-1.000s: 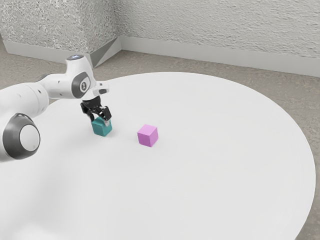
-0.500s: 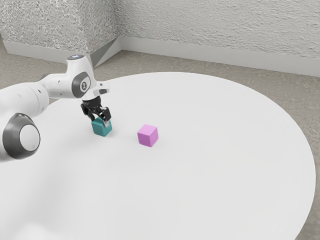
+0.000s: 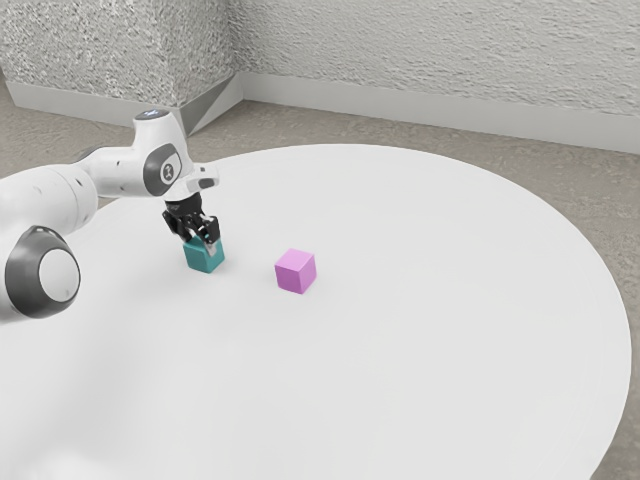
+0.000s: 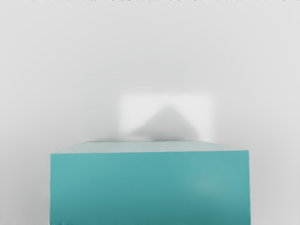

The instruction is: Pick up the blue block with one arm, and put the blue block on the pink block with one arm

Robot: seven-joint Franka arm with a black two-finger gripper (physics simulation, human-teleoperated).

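Observation:
The blue block [image 3: 206, 261], teal in colour, rests on the round white table [image 3: 430, 300] at the exterior view's left. My gripper [image 3: 199, 242] is down over its top, and the black fingers press on two opposite sides, so it is shut on the block. The pink block [image 3: 295, 271] sits on the table a short way toward the exterior view's right of the blue one, apart from it. In the wrist view the blue block [image 4: 149, 185] is large and close under my hand, with white table surface beyond it.
The table's rim [image 3: 600, 300] curves round at the exterior view's right. Beyond it lie a grey floor and a rough wall [image 3: 420, 40]. My white arm [image 3: 70, 200] comes in from the left.
The fingers have drawn in from a wide straddle onto the blue block's sides. The block and the arm have stayed where they were.

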